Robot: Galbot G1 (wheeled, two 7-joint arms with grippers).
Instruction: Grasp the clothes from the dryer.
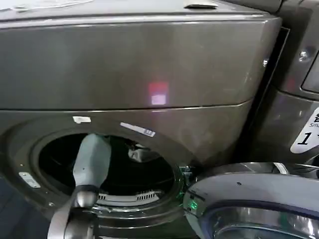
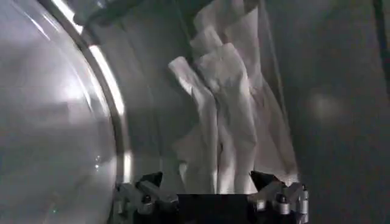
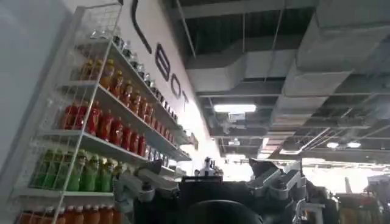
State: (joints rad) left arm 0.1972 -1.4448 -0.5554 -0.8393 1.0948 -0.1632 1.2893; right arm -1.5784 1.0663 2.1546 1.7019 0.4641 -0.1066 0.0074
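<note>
One "1" sticker [image 1: 305,133] beside dryer [image 1: 149,74]

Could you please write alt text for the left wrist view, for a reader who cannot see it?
The whitish clothes hang crumpled just ahead of the left gripper, whose open fingers sit on either side of the lower folds, inside the dryer. The shiny curved rim of the drum mouth runs alongside.

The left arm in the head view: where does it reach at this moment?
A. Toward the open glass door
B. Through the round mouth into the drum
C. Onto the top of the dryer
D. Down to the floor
B: the left arm passes through the round mouth of the dryer into the dark drum, and the left wrist view shows the left gripper right before the clothes.
</note>
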